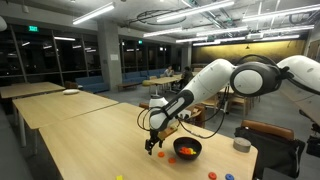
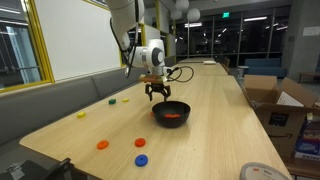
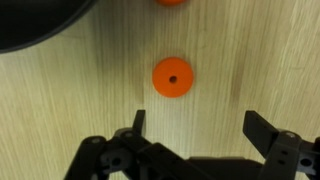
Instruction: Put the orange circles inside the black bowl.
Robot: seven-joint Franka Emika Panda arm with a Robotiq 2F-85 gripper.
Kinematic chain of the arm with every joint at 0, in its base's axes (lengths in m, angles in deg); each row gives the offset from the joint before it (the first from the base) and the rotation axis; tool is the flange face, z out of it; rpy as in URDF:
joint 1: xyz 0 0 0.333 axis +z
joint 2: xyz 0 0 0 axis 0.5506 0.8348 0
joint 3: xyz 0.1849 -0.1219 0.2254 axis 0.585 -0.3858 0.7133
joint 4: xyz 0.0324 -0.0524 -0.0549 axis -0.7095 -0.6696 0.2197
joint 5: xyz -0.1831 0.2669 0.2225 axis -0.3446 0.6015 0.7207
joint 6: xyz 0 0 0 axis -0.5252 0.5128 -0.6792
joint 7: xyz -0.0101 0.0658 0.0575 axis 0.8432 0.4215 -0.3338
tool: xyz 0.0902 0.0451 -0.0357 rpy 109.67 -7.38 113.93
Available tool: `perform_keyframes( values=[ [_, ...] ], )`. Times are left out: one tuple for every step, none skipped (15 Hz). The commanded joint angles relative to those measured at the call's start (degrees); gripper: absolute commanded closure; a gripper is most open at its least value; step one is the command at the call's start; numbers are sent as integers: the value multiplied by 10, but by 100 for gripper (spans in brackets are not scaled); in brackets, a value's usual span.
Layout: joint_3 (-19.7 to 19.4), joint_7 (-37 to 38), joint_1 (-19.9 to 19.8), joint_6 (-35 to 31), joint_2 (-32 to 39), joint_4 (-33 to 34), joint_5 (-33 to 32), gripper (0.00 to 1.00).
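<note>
Pale wooden tabletop (image 3: 260,60) is seen under the gripper (image 3: 194,120), held wide open with nothing gripped, one orange circle (image 3: 172,77) laid just ahead, black bowl (image 3: 35,20) close by.

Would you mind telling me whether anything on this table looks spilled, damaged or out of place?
Nothing stands out. The black bowl sits upright and looks undamaged, and an orange circle lies flat beside it, just ahead of the open gripper.
</note>
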Motion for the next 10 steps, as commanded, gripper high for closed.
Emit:
perform_keyframes(
  values=[
    [-37, 82, 38, -72, -13, -47, -11, 0],
    [-45, 100, 46, -84, -17, -59, -12, 0],
    [-55, 116, 55, -97, -19, -69, -14, 0],
    [-66, 134, 65, -111, -21, -78, -18, 0],
    [-76, 148, 74, -118, -22, -83, -20, 0],
    [-85, 161, 82, -126, -22, -88, -23, 0],
    [-94, 172, 89, -130, -23, -92, -25, 0],
    [-102, 183, 96, -134, -25, -97, -28, 0],
    [-108, 191, 102, -135, -28, -102, -30, 0],
    [-117, 202, 110, -131, -30, -105, -33, 0]
  ],
)
